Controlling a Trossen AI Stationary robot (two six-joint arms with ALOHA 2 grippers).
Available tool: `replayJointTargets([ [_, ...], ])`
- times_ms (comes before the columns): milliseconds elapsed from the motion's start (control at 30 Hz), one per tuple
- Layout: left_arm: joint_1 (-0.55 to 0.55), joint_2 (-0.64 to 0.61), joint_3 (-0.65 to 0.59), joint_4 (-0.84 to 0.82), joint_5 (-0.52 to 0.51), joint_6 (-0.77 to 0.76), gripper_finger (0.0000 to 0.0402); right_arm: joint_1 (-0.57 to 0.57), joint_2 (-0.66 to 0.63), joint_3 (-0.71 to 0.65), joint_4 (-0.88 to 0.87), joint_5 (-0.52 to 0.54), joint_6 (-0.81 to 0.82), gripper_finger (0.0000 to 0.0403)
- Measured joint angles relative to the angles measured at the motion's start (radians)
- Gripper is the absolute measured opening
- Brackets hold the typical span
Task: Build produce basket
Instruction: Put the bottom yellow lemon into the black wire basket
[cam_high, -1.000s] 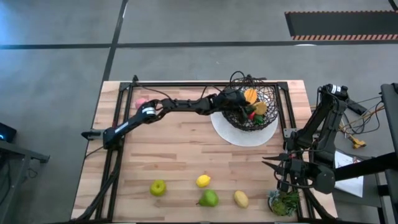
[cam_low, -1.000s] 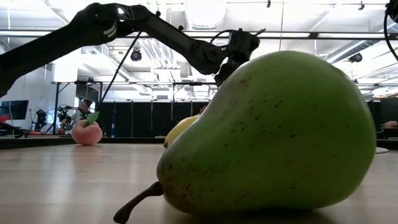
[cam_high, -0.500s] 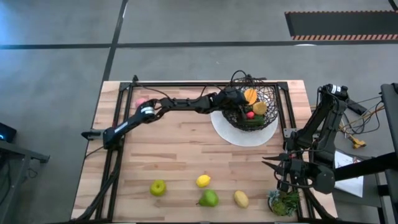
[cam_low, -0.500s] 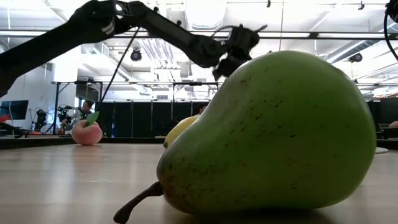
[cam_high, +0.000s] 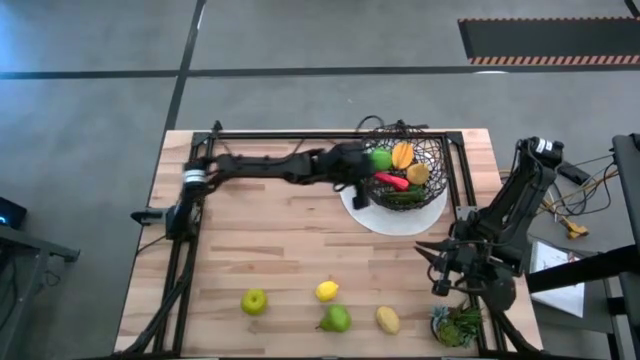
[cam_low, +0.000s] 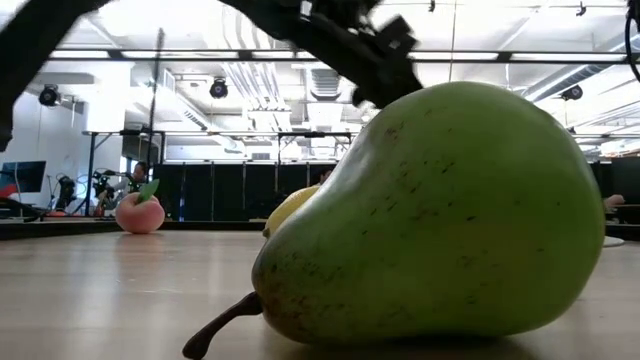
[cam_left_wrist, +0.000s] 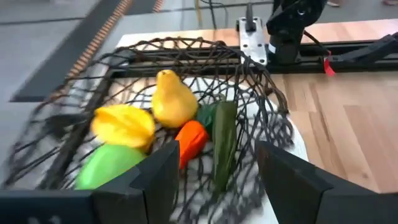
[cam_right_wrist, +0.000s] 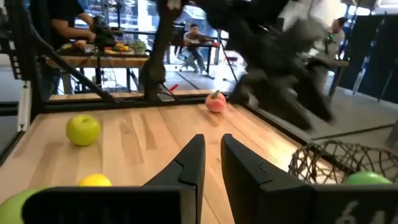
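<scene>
The dark wire basket (cam_high: 405, 170) stands on a white plate (cam_high: 385, 222) at the far right. It holds a green apple (cam_high: 381, 158), an orange piece (cam_high: 402, 154), a red carrot-like piece (cam_high: 392, 181) and a dark pepper (cam_left_wrist: 224, 143). My left gripper (cam_high: 360, 183) is open and empty just outside the basket's left rim; its wrist view (cam_left_wrist: 214, 155) looks into the basket. On the near part of the table lie a green apple (cam_high: 254, 301), a lemon, a larger tan-yellow oval and a pear (cam_high: 336, 319). A peach (cam_right_wrist: 216, 101) lies at the far left. My right gripper (cam_high: 437, 268) is shut and empty near the front right.
A leafy plant tuft (cam_high: 458, 325) sits at the front right corner, just below my right gripper. Black rails (cam_high: 300, 135) run along the table's far and side edges. The pear (cam_low: 430, 220) fills the low view. People stand in the room behind the table.
My left gripper has drawn back from over the basket toward the table's left, and its arm has swung toward the far left. A green apple now shows in the basket where the gripper was. My right gripper has shifted a little toward the table's left and far edge.
</scene>
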Motion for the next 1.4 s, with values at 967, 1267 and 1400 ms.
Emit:
replayJointTargets([
  [967, -0.481, -0.618, -1.125, 0.513, -0.585, -0.406, 0.0198, -0.216, 0.43, 0.315, 0.045, -0.735, 0.109, 0.0103],
  [1267, -0.512, -0.482, -1.12, 0.621, -0.594, -0.432, 0.0198, -0.254, 0.655, 0.666, -0.513, -0.978, 0.496, 0.0213],
  [1400, -0.514, -0.432, -1.117, 0.68, -0.588, -0.432, 0.0198, -0.27, 0.743, 0.796, -0.656, -1.104, 0.628, 0.026],
])
